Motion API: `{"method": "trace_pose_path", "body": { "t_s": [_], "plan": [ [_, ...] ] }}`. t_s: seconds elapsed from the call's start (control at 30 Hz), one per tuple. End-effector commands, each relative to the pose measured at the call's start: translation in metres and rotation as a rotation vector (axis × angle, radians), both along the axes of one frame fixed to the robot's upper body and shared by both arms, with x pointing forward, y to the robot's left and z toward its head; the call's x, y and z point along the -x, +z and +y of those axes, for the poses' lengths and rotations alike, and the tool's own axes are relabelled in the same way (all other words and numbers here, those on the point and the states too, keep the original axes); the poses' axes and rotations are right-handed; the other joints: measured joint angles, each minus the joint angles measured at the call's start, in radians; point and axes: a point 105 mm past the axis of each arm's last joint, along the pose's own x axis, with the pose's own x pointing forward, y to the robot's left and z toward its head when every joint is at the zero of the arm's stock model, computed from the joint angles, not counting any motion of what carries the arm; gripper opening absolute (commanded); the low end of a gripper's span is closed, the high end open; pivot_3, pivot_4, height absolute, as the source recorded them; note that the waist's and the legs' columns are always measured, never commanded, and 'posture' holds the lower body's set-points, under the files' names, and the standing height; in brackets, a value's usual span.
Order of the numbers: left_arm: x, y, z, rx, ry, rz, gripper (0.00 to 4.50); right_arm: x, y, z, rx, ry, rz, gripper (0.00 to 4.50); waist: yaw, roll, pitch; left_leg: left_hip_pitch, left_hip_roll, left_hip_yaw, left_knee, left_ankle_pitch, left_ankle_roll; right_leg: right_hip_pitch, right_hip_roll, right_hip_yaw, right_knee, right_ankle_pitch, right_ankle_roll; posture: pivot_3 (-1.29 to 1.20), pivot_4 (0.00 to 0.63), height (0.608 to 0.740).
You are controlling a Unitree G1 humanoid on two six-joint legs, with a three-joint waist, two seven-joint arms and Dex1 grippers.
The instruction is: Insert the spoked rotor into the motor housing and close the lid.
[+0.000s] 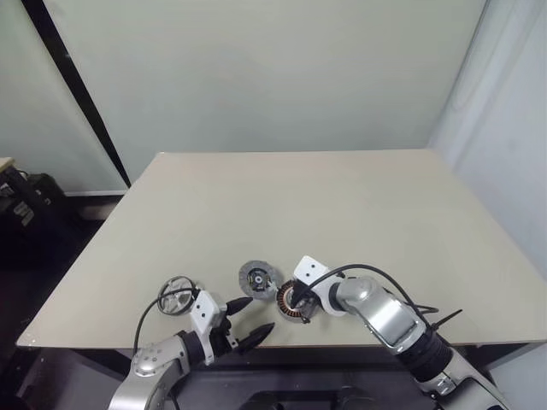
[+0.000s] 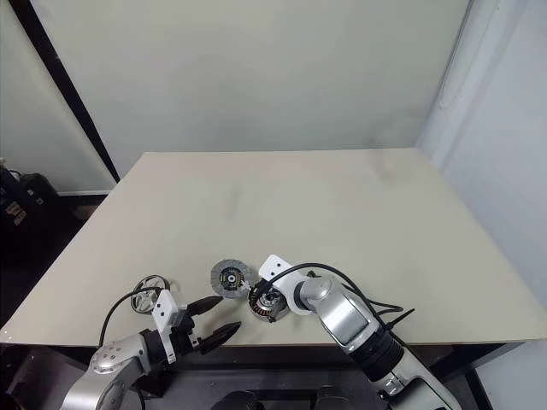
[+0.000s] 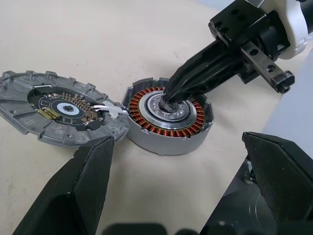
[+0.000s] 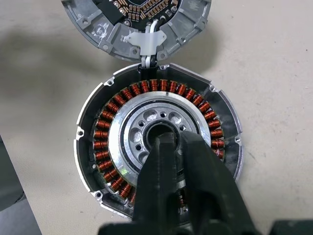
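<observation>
The motor housing [image 4: 156,142] sits near the front edge of the tabletop [image 1: 342,213], its ring of copper windings facing up. The lid [image 3: 58,107] lies flat just beside it, joined to it by short white wires. The spoked rotor [image 1: 177,293] rests well apart, on the robot's left.

The right tool [image 4: 168,142] points down into the housing's centre hub. Its two fingers stand close together with only a narrow gap, and whether they pinch the hub or merely rest in its bore I cannot tell. The left tool [image 3: 176,161] hangs spread wide and empty, near the lid.

The risks look plain. If the right tool lifts while its tips are wedged in the hub, it could drag the housing toward the edge or strain the wires. A careless left reach for the rotor might knock the lid.
</observation>
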Motion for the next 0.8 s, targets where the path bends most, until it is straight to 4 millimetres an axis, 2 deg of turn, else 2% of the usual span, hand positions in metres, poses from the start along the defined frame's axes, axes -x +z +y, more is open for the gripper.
{"method": "trace_pose_path", "body": {
  "t_s": [0.03, 0.3, 0.37, 0.4, 0.47, 0.8],
  "plan": [
    [-0.001, 0.006, -0.002, -0.001, -0.014, -0.034, 4.5, -0.007, 0.019, 0.006, -0.034, 0.012, -0.074, 1.46, 0.0, 0.0, 0.0, 0.0, 0.0, 0.0, 0.0, 0.0, 0.0, 0.0, 0.0, 0.0, 0.0, 0.0, 0.0, 0.0, 0.0, 0.74],
    [-0.002, 0.005, -0.003, 0.001, -0.016, -0.034, 4.5, -0.008, 0.027, 0.007, -0.084, -0.007, -0.075, 4.32, 0.0, 0.0, 0.0, 0.0, 0.0, 0.0, 0.0, 0.0, 0.0, 0.0, 0.0, 0.0, 0.0, 0.0, 0.0, 0.0, 0.0, 0.74],
    [-0.002, 0.005, -0.003, 0.001, -0.016, -0.034, 4.5, -0.008, 0.029, 0.008, -0.1, -0.01, -0.08, 4.32, 0.0, 0.0, 0.0, 0.0, 0.0, 0.0, 0.0, 0.0, 0.0, 0.0, 0.0, 0.0, 0.0, 0.0, 0.0, 0.0, 0.0, 0.74],
    [-0.002, 0.005, -0.003, 0.001, -0.016, -0.035, 4.5, -0.007, 0.029, 0.009, -0.107, -0.01, -0.08, 4.2, 0.0, 0.0, 0.0, 0.0, 0.0, 0.0, 0.0, 0.0, 0.0, 0.0, 0.0, 0.0, 0.0, 0.0, 0.0, 0.0, 0.0, 0.74],
    [-0.002, 0.005, -0.002, 0.001, -0.017, -0.035, 4.5, -0.006, 0.029, 0.01, -0.119, -0.007, -0.074, 3.67, 0.0, 0.0, 0.0, 0.0, 0.0, 0.0, 0.0, 0.0, 0.0, 0.0, 0.0, 0.0, 0.0, 0.0, 0.0, 0.0, 0.0, 0.74],
    [-0.001, 0.006, -0.001, -0.003, -0.013, -0.033, 4.5, -0.005, 0.007, 0.011, -0.093, -0.018, -0.042, 0.08, 0.0, 0.0, 0.0, 0.0, 0.0, 0.0, 0.0, 0.0, 0.0, 0.0, 0.0, 0.0, 0.0, 0.0, 0.0, 0.0, 0.0, 0.74]
  ]
}}
